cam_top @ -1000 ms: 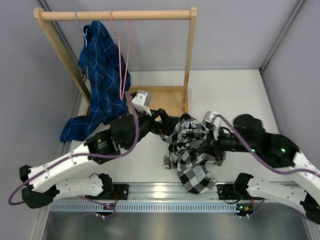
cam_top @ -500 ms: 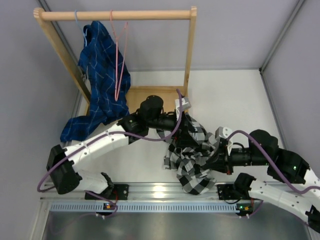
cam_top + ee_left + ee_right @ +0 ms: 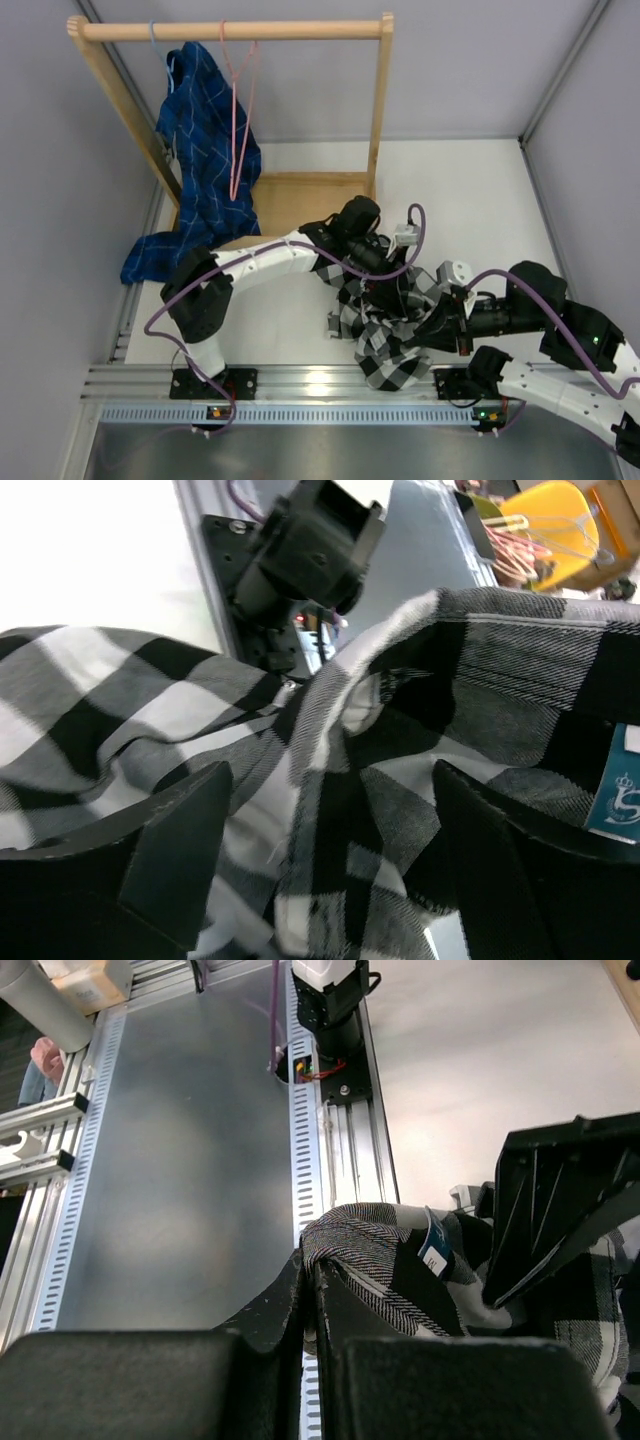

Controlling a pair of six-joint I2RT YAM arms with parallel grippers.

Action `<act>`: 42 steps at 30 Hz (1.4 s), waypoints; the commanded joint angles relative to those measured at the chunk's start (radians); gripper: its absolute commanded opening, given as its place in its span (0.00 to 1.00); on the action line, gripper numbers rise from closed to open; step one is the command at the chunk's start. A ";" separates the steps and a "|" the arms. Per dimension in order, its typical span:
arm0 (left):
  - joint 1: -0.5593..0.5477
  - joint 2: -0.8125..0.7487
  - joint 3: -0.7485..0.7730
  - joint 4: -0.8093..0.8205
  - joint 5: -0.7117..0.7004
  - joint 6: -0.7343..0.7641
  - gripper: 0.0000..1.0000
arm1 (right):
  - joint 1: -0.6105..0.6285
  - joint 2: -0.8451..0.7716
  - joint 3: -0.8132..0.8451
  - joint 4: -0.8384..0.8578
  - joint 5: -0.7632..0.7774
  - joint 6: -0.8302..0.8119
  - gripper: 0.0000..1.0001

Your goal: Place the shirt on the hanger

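At the far left a wooden rack stands on the worktop. A blue plaid shirt is draped from its top bar, with its tail trailing down onto the surface. Just beside it the hanger, thin pink wire, hangs bare from the same bar by its hook, well apart from the arms. Toward the middle, the shirt lies in a crumpled heap near the front edge. It is soft cloth in big black, white and grey checks, folded over itself, and its lower end reaches the metal rail that carries the arm bases. The left hand comes in over the far side of the heap. In its wrist view the left hand is spread wide, with a rumpled band of the check cloth lying between the two dark fingers. A small blue-and-white label shows at the right edge of that view. On the right, the right hand meets the heap from the side. Its wrist view shows the right hand pressed together on a folded edge of the shirt, pinching it above the slotted rail, with the label just past the fold.
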 commanded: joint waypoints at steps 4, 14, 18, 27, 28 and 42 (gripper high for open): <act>-0.072 0.010 0.052 0.018 0.048 0.065 0.19 | 0.013 0.007 0.010 0.087 0.017 -0.028 0.00; -0.046 -0.206 0.025 0.018 -1.149 -0.168 0.00 | 0.013 -0.034 0.036 0.027 0.538 0.040 0.00; -0.046 -0.449 -0.118 0.119 -1.594 -0.270 0.00 | 0.013 0.046 0.122 -0.019 0.682 0.054 0.00; -0.256 -0.815 -0.243 0.324 -2.032 -0.137 0.00 | 0.013 0.338 0.543 -0.034 1.014 -0.052 0.00; -0.302 -0.831 -0.227 0.352 -2.102 -0.021 0.00 | 0.012 0.368 0.593 -0.034 1.026 -0.071 0.00; -0.718 -0.627 0.061 0.775 -2.219 0.655 0.00 | 0.013 0.650 1.012 -0.034 1.235 -0.275 0.00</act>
